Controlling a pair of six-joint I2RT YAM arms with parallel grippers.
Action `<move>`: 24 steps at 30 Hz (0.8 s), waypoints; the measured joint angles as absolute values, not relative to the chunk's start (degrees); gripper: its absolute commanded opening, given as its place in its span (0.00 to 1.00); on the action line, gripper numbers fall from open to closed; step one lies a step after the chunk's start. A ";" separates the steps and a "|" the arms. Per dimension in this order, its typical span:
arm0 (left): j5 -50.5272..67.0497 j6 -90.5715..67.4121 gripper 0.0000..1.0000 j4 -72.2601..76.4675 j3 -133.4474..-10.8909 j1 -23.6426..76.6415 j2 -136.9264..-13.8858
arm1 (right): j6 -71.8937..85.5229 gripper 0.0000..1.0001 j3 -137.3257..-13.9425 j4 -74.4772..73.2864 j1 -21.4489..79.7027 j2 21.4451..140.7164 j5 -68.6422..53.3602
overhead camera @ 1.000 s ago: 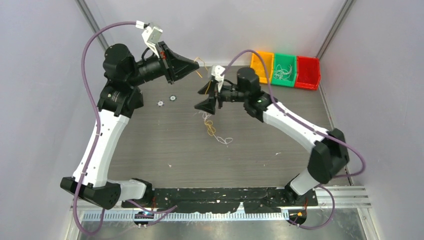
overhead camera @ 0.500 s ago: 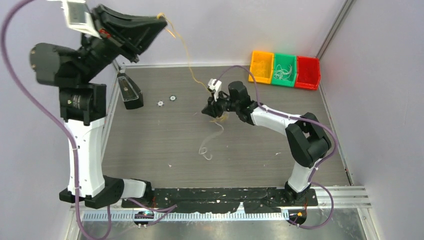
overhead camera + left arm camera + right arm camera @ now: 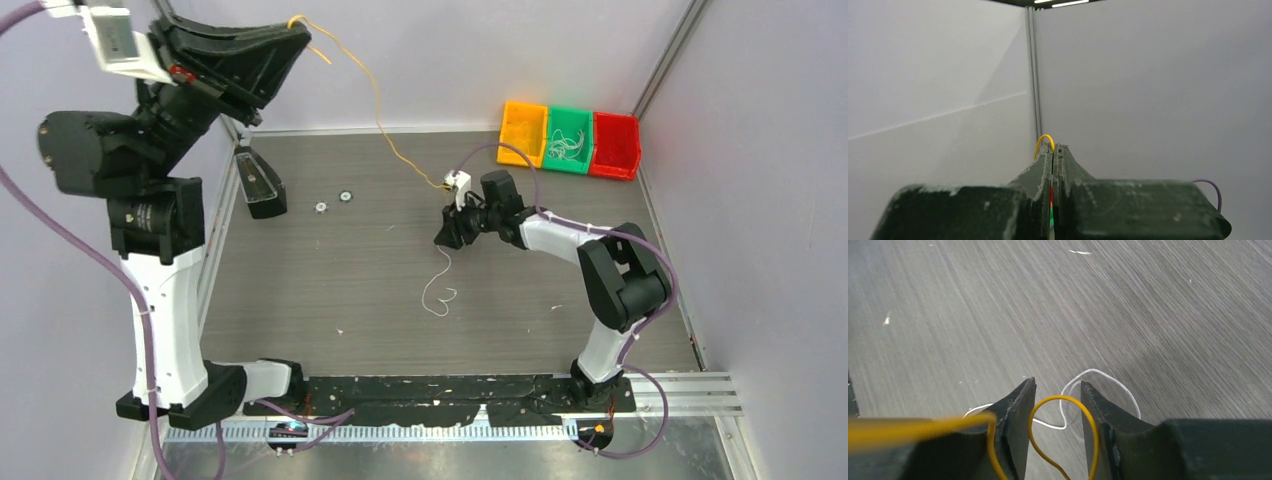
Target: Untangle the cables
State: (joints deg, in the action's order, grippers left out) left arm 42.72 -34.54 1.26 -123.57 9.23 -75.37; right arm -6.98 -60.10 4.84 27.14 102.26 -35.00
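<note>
Top external: separating step; left gripper pinches yellow wire high; right gripper parted round its loop; next, pull clear of white wire.

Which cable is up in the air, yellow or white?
The yellow cable, strung high above the table; the white cable lies curled on it.

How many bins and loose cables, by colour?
Orange bin: 1
Green bin: 1
Red bin: 1
Yellow cable: 1
White cable: 1
Total: 5
</note>
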 measured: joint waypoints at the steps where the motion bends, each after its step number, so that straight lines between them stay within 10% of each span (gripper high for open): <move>1: 42.63 -34.70 0.00 1.54 -120.75 9.23 -74.54 | -7.01 0.55 -60.10 4.19 27.16 101.51 -35.55; 7: 42.24 -36.05 0.00 1.83 -109.14 9.19 -73.17 | -9.15 0.79 -60.69 1.10 27.03 92.01 -38.26; 24: 42.09 -37.69 0.00 2.04 -107.98 9.19 -74.00 | -3.66 0.97 -72.73 4.86 30.46 87.79 -41.54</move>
